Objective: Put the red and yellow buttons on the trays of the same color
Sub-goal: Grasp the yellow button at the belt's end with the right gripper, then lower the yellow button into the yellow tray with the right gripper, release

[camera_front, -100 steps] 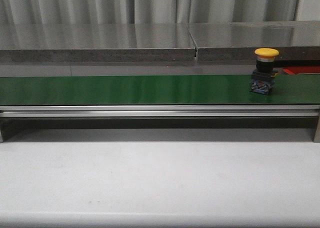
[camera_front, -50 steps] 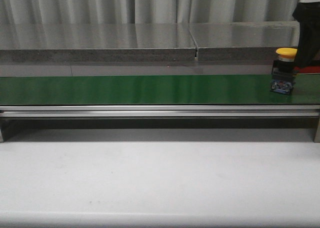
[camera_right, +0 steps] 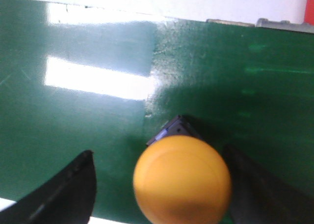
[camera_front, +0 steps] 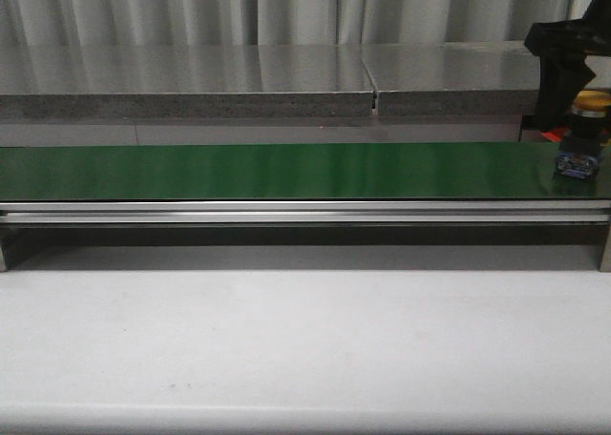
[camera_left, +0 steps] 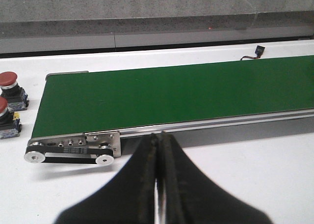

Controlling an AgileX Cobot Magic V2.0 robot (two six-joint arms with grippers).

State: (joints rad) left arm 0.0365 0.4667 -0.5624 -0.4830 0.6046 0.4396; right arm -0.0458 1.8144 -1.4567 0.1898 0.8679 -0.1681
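Button time: we've got the yellow button (camera_front: 588, 130) upright near the right end of the green conveyor belt (camera_front: 286, 171), and our right gripper (camera_right: 157, 184) hangs over it, jaws spread, 1 finger on each side, nothing pinched yet. Our left gripper (camera_left: 158, 175) sits with jaws pressed together, empty, near the belt's other end, where 2 red buttons (camera_left: 9, 81) wait on the white table (camera_left: 245, 165). We see part of a red tray behind the belt's right end, and we'd judge nothing sorted yet.
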